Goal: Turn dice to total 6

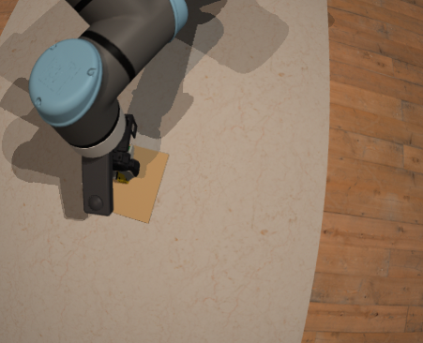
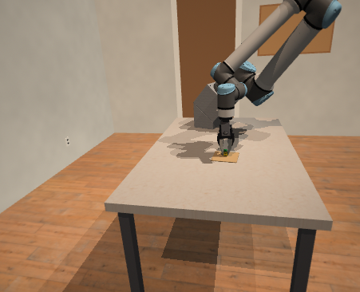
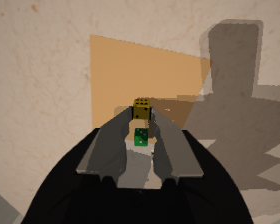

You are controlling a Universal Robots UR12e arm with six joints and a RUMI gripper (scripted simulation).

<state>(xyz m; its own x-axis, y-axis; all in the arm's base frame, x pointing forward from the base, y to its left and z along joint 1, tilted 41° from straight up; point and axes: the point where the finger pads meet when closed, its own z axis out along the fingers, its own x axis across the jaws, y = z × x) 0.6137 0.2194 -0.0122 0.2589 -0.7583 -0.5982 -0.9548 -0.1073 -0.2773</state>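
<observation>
My gripper point(image 1: 125, 175) point(image 2: 225, 153) point(image 3: 141, 107) is shut on the yellow die point(image 1: 122, 179) point(image 3: 141, 108), low over the tan mat point(image 1: 143, 201) point(image 2: 232, 159) point(image 3: 116, 65). In the wrist view, one face of this die shows several dark pips and the face below it shows two. Whether it touches the mat, I cannot tell. The green die point(image 3: 141, 137) lies between and beyond the jaws in the wrist view, by the mat's edge; its pips are too small to read surely. The white die is not visible; the arm or gripper may hide it.
The pale table point(image 1: 226, 187) point(image 2: 184, 179) surrounds the mat. The arm covers the area up and left of the mat in the top view and casts broad shadows there. A grey angular block point(image 2: 204, 109) stands at the table's back.
</observation>
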